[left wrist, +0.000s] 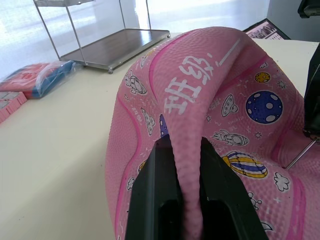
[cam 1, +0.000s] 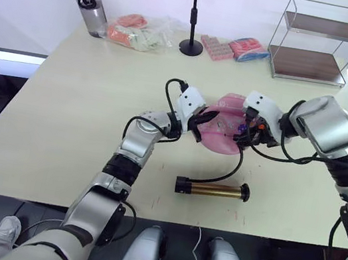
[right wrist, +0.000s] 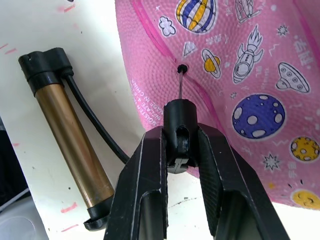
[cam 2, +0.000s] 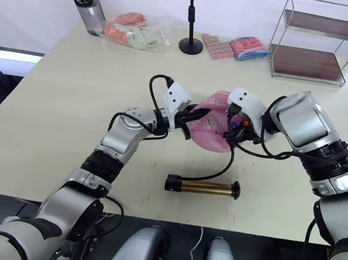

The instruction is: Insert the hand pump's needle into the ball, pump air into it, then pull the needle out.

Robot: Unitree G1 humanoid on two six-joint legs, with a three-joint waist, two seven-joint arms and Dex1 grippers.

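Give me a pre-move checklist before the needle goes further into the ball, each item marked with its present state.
1. Left end effector pinches a fold of the ball: ok, fingers are shut on the flattish skin.
2. Right end effector holds the needle's black fitting: ok, clamped between both fingers.
3. Needle lined up with the valve hole: ok, its tip sits at the hole.
4. Needle fully seated: not ok, bare shaft is exposed between fitting and hole.
5. Hose free: ok, it curves loosely from the hand pump up to the ball.
6. Pump steadied: not ok, it lies loose on the table.
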